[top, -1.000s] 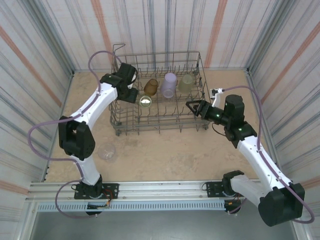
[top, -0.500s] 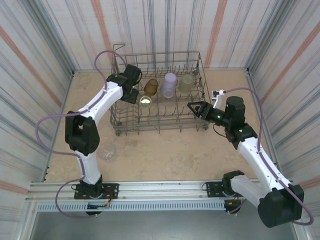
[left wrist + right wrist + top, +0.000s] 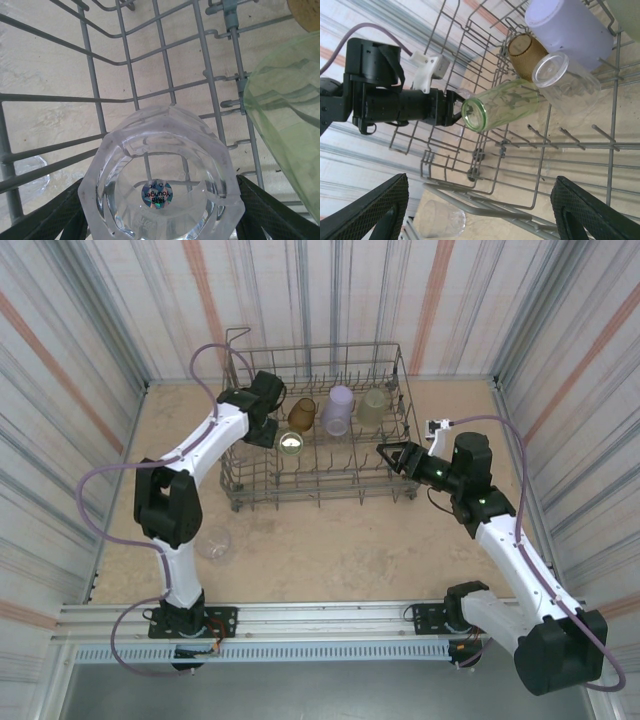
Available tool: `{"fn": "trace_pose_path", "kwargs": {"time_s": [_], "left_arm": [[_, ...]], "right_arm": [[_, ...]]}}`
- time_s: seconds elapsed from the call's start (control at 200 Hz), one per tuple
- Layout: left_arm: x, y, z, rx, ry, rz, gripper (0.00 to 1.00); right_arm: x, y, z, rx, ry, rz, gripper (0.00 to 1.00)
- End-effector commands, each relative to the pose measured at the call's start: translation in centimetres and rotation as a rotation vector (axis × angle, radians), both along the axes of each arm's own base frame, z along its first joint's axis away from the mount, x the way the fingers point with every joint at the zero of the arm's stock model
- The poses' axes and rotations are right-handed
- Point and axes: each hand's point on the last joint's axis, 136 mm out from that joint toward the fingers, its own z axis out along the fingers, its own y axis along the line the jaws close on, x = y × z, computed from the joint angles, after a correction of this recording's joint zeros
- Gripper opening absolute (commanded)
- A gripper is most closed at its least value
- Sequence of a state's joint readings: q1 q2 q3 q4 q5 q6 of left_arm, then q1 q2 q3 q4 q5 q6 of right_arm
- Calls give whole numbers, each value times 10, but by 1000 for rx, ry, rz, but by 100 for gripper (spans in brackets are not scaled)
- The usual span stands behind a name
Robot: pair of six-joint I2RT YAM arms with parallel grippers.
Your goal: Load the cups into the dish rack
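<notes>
The grey wire dish rack (image 3: 385, 485) stands mid-table. Inside it lie an amber cup (image 3: 301, 413), a lavender cup (image 3: 338, 408), a pale yellow-green cup (image 3: 373, 405) and a green cup (image 3: 290, 442). My left gripper (image 3: 263, 427) hangs over the rack's left end, shut on a clear faceted cup (image 3: 160, 170) whose base faces the wrist camera, above the rack's wires (image 3: 165, 75). The green cup (image 3: 290, 110) lies just to its right. My right gripper (image 3: 386, 453) is open and empty at the rack's right side, aimed into the rack (image 3: 540, 165).
A clear cup (image 3: 213, 542) lies on the sandy table in front of the rack's left corner, also in the right wrist view (image 3: 440, 220). Another clear cup (image 3: 565, 82) lies in the rack beside the lavender cup (image 3: 568, 27). Striped walls enclose the table.
My left gripper has hardly moved, still holding the clear cup over the rack's left end. The right gripper has hardly moved.
</notes>
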State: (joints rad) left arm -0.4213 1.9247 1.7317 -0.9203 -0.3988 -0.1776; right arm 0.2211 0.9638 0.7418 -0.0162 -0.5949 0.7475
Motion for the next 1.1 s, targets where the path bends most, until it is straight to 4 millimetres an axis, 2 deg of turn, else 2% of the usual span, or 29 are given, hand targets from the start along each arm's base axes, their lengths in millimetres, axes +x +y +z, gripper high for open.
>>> {"fn": "trace_pose_path", "kwargs": {"time_s": [0.0, 0.065, 0.205, 0.386, 0.641, 0.691, 0.796, 0.862, 1.092], "left_arm": [[9, 15, 0, 75, -55, 77, 26], [10, 17, -3, 82, -69, 88, 30], [10, 19, -6, 72, -94, 113, 50], [11, 21, -5, 74, -104, 137, 68], [7, 25, 0, 69, -124, 170, 76], [5, 26, 2, 62, -131, 176, 82], [3, 26, 7, 55, -141, 176, 84], [2, 26, 9, 51, -145, 175, 98], [0, 23, 27, 11, -177, 176, 99]], "right_arm": [[-2, -4, 5, -5, -28, -9, 78], [-2, -6, 5, -5, -27, -16, 78], [-3, -9, 6, -2, -26, -26, 78], [-3, -10, 10, 3, -29, -31, 78], [-4, -11, 10, 6, -25, -35, 78], [-4, -11, 10, 7, -23, -36, 78], [-4, -11, 12, 8, -28, -38, 78], [-4, -11, 13, 10, -30, -38, 78], [-5, -11, 16, 18, -27, -38, 78]]}}
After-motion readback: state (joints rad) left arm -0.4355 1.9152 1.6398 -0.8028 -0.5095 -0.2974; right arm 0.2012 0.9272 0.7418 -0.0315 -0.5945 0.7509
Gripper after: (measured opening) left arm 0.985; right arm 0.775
